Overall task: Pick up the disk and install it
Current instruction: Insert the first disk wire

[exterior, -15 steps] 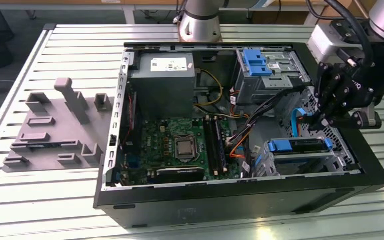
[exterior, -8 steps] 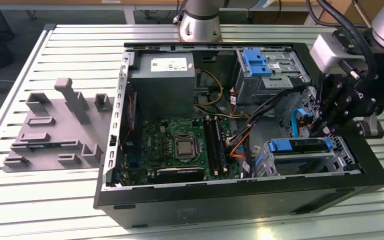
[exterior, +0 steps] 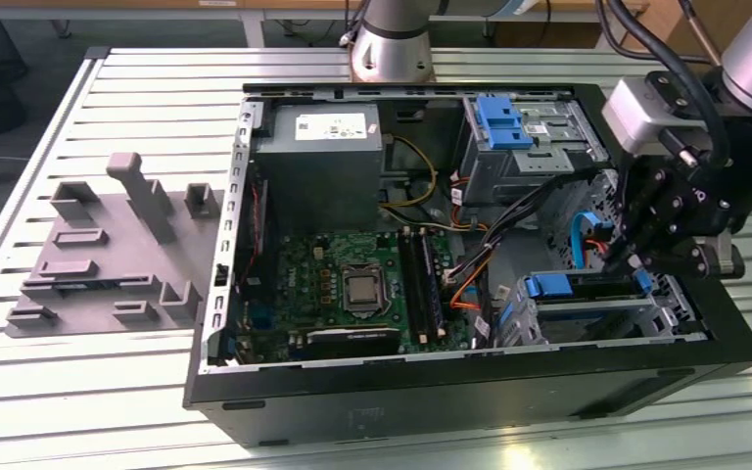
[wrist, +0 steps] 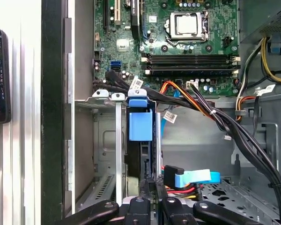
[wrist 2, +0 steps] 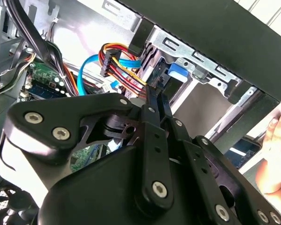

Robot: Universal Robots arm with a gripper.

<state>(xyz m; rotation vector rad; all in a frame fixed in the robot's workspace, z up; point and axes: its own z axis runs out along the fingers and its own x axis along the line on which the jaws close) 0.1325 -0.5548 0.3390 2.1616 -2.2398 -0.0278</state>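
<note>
Gripper (exterior: 627, 257) sat low at drive cage (exterior: 583, 311) near case front, fingers (wrist: 152, 199) pressed together on rear edge of disk (wrist: 141, 157). Disk stood on edge in cage slot, blue carrier tab (wrist: 140, 123) showing, seemingly most of way in.

Risk, as judgement: cable bundle (wrist: 201, 105) and blue data cable (wrist: 193, 177) ran just beside slot; could snag fingers or get pinched. Tilted disk might jam on rails.

Writing: white sticker on power supply (exterior: 328, 124), not legible.
</note>
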